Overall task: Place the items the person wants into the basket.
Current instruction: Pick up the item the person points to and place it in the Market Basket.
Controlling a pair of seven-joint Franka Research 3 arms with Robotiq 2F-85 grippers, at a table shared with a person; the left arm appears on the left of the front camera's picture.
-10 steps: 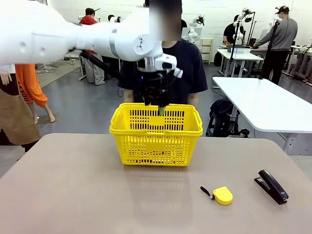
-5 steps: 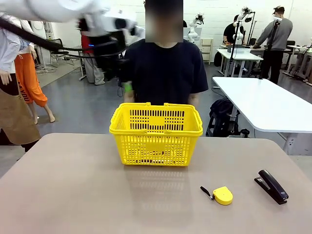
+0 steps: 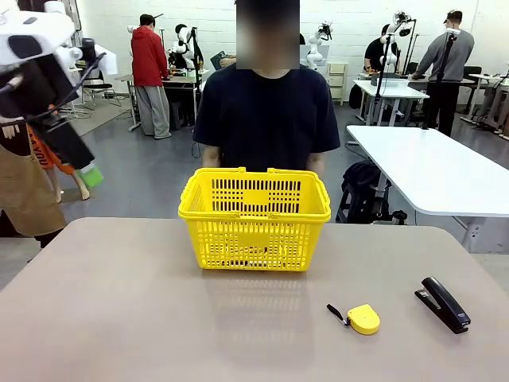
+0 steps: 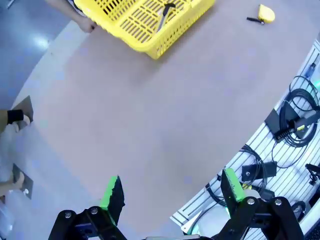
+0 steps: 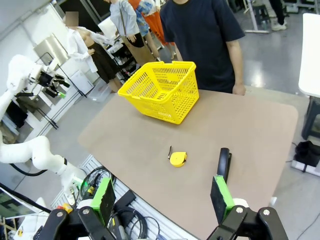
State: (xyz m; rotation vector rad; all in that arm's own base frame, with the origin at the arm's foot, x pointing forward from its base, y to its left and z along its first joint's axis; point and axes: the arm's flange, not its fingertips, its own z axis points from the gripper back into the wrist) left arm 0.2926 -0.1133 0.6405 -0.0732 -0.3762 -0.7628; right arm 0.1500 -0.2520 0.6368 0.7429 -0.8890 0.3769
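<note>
The yellow basket (image 3: pixel 254 219) stands at the table's far middle, right in front of the person (image 3: pixel 266 111) in a dark T-shirt. In the left wrist view a slim dark item (image 4: pixel 165 12) lies inside the basket (image 4: pixel 145 25), and the person's hand (image 4: pixel 88 25) rests beside its rim. My left gripper (image 3: pixel 83 169) hangs high at the far left, off the table's left edge. Its jaws stand open with nothing between them (image 4: pixel 172 189). My right gripper (image 5: pixel 162 196) is open and empty too, held high over the robot's side of the table, far from the basket (image 5: pixel 162 90).
A round yellow tape measure (image 3: pixel 363 318) and a black stapler (image 3: pixel 444 304) lie at the front right of the table (image 3: pixel 143 302). Cables and boxes (image 4: pixel 292 125) sit on a rail along the robot's edge. Another white table (image 3: pixel 429 171) stands to the right.
My left arm has swung away from above the basket, out to the far left and up. Basket, tape measure and stapler have not moved.
</note>
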